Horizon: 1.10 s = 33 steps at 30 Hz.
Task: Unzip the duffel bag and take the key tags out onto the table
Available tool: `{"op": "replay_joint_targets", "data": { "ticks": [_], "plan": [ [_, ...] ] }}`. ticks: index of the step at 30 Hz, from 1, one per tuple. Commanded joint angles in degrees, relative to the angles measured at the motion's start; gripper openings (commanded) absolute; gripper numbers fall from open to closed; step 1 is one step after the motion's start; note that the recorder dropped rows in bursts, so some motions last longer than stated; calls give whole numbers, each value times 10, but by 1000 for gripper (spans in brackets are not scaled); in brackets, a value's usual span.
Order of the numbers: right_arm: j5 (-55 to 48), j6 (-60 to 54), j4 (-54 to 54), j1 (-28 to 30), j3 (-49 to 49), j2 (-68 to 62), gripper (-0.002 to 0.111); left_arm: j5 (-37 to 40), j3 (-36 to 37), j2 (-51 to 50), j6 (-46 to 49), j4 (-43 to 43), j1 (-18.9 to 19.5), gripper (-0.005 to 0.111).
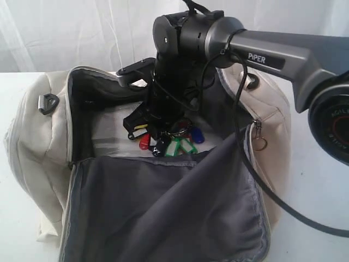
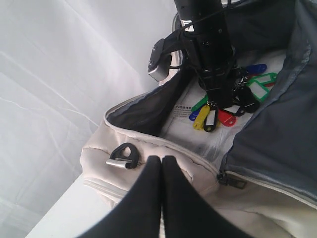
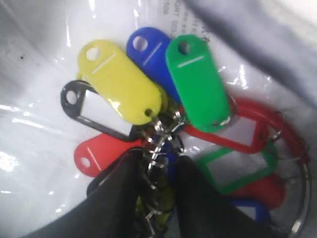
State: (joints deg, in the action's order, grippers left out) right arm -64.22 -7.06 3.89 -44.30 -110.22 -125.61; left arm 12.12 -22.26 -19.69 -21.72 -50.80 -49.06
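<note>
At left, white table [image 1: 11,93] before a pale curtain [image 1: 54,33]. Left gripper [image 2: 161,159] pinched closed, empty, to the left of the unzipped duffel bag [image 1: 32,136]. Mid-bag, key tags [image 1: 172,143] inside on glossy plastic [image 3: 29,124], rings clamped by right gripper [image 3: 158,161].

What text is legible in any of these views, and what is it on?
"PiPER": on the grey link of the right arm.
Lettering around the arm joint at the frame edge: too blurred to read.
Print on the plastic sheet inside the duffel bag: too small to read.
Key tags: no writing visible.
</note>
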Motion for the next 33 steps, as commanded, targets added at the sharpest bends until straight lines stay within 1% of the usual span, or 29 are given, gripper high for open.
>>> {"op": "replay_joint_targets", "data": {
  "ticks": [1, 12, 14, 16, 20, 22, 27, 30, 32, 33],
  "plan": [
    [-10, -4, -12, 4, -12, 17, 25, -5, 3, 4, -5, -8, -3, 0],
    [-8, -4, -12, 4, -13, 45, 25, -6, 3, 4, -5, -9, -3, 0],
    [-8, -4, -12, 4, -13, 40, 27, -7, 3, 4, -5, -9, -3, 0],
    [-8, -4, -12, 4, -11, 35, 35, -7, 3, 4, -5, -9, -3, 0],
    [-8, -4, -10, 4, -10, 19, 61, -7, 3, 4, -5, -9, -3, 0],
    [-8, -4, -10, 4, -10, 10, 64, -7, 3, 4, -5, -9, -3, 0],
    [-4, -2, -14, 4, -10, -16, 59, -8, 3, 4, -5, -9, -3, 0],
    [-19, -2, -12, 4, -10, -20, 43, -8, 3, 4, -5, -9, -3, 0],
    [-27, -2, -12, 4, -10, -18, 29, -8, 3, 4, -5, -9, -3, 0],
    [-33, -2, -12, 4, -11, -14, 16, -8, 3, 4, -5, -9, -3, 0]
  ]
}}
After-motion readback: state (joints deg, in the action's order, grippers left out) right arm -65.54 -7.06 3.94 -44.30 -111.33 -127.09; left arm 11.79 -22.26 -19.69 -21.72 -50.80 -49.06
